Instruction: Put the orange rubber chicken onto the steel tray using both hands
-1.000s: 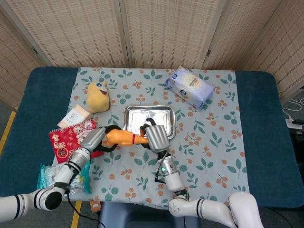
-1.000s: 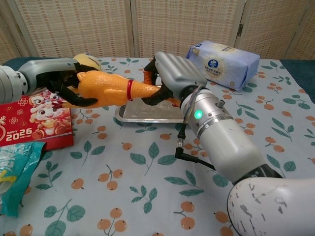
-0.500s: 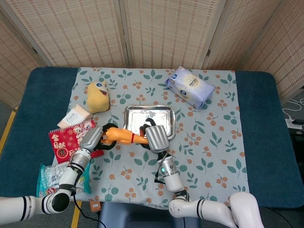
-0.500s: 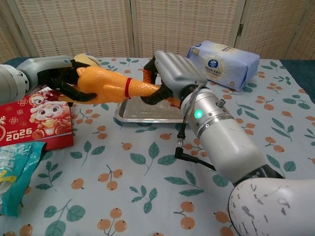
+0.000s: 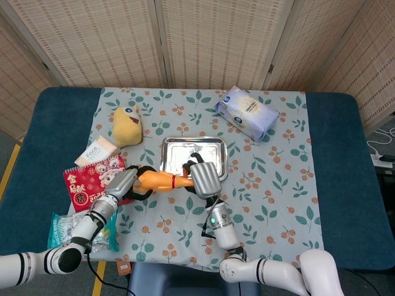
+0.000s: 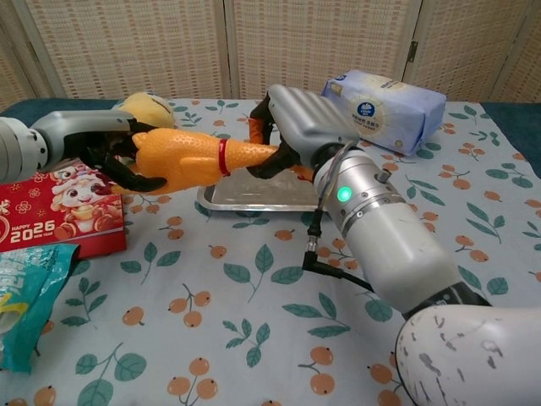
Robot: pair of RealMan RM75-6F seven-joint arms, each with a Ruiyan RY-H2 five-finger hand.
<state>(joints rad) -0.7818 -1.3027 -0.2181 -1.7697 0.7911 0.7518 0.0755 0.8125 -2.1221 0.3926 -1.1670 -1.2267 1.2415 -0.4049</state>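
Mid-carry, the left hand (image 6: 106, 150) and right hand (image 6: 296, 127) have fingers clamped on the orange rubber chicken (image 6: 190, 159), lifted just before the steel tray (image 5: 193, 152); next, move it forward and lower it.

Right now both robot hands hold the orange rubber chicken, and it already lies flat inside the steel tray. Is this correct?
Not quite. The left robot hand and right robot hand do hold the orange rubber chicken, but it is not lying in the steel tray. The chest view shows it held above the table, mostly left of the tray.
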